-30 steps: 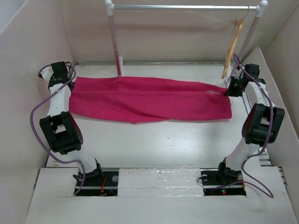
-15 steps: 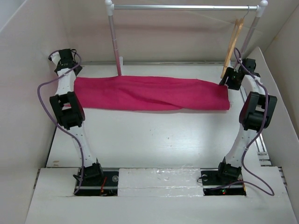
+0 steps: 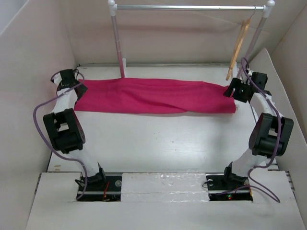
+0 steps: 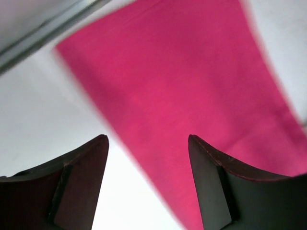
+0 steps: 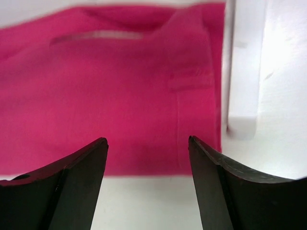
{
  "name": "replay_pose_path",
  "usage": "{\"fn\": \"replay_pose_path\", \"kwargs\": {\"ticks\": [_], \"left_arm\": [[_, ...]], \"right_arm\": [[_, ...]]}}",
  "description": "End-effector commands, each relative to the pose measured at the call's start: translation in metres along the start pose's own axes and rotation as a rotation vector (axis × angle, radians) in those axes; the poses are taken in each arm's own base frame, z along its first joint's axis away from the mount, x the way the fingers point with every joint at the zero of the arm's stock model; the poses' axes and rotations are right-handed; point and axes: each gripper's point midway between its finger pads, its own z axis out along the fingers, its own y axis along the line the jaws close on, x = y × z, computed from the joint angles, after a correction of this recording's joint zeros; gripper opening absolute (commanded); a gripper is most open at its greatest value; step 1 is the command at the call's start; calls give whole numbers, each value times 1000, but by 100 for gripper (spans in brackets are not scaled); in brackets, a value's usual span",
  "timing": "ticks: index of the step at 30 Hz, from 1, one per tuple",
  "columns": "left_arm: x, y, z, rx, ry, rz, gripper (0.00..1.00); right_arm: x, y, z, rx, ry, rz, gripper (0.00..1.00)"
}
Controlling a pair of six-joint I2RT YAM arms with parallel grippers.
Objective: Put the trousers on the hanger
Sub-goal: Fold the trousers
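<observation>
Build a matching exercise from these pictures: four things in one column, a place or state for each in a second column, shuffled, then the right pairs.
Column one
1. trousers
2. hanger
3. left gripper
4. rail

Column two
A. hangs near the right end of the rail
B. jaws apart, at the left end of the trousers
C. lies stretched across the far part of the table
D. spans the two white posts at the back

Pairs: 1-C, 2-A, 3-B, 4-D
</observation>
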Motion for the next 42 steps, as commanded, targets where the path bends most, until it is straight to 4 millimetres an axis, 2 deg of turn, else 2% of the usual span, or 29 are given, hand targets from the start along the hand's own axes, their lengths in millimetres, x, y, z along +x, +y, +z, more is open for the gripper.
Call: {"fn": "replay_pose_path", "kwargs": {"ticks": [1,2,3,5,7,8,10,14,16,17,19,20,21,22,23,25,26,28,30,31,32,34,36,37,38,39,40,41,42], "left_arm": [[22,60,-1,-70,37,-136,63],[23,61,1,-31,40,-160,63],[29,67,3,-30,55,-188,63],[45,74,11,-34,115,-201,63],[52,74,28,-69,179,-181,64],[60,74,33,-74,224,-169,64],[71,67,47,-85,295,-167,64],[74,60,59,-60,314,-184,64],[78,55,63,-52,318,-181,63],[79,55,65,-56,321,-179,63],[83,52,71,-64,331,-169,58],[80,50,73,-52,323,-170,41],[80,49,74,-41,320,-160,28],[75,46,76,-36,309,-157,19],[70,45,79,-42,300,-140,3],[63,43,83,-44,293,-117,0],[61,55,85,-113,285,-91,0],[45,65,87,-156,251,-31,0],[37,90,84,-279,209,34,0],[35,98,81,-306,198,72,0],[24,118,78,-368,163,72,0],[29,139,71,-410,163,62,0],[35,150,66,-427,170,66,0],[32,153,60,-442,158,75,0],[29,160,54,-474,138,91,0],[31,164,50,-489,134,95,0],[33,172,39,-514,122,100,0],[35,176,33,-526,119,97,0],[40,179,25,-530,121,84,0]], "right_arm": [[11,14,-12,-87,-42,-59,74],[20,16,-16,-101,-27,-62,74],[40,19,-14,-111,4,-62,74],[49,27,-21,-136,2,-88,73],[72,23,-17,-141,57,-78,74],[76,24,-14,-152,65,-74,74],[85,10,-11,-144,75,-27,74],[84,-15,4,-97,77,26,75],[82,-20,11,-81,83,31,75],[74,-24,16,-65,65,33,75],[79,-29,30,-62,83,69,73],[73,-30,35,-61,71,77,68],[76,-33,41,-54,77,91,56],[73,-32,42,-58,67,103,35],[67,-29,43,-57,51,89,6],[62,-23,38,-63,43,66,1],[67,-24,33,-47,63,61,0],[67,-19,18,-33,58,16,0],[72,-23,2,-9,55,9,0],[84,-32,-6,9,67,15,0],[83,-33,-20,17,56,6,0],[91,-42,-36,40,65,-16,0],[95,-43,-59,44,62,-36,0],[97,-44,-67,50,61,-37,0],[110,-52,-78,71,85,-8,0],[106,-52,-92,82,52,-16,0],[108,-55,-101,91,46,-23,0],[120,-62,-112,111,64,12,0],[118,-61,-123,117,43,-7,0]]}}
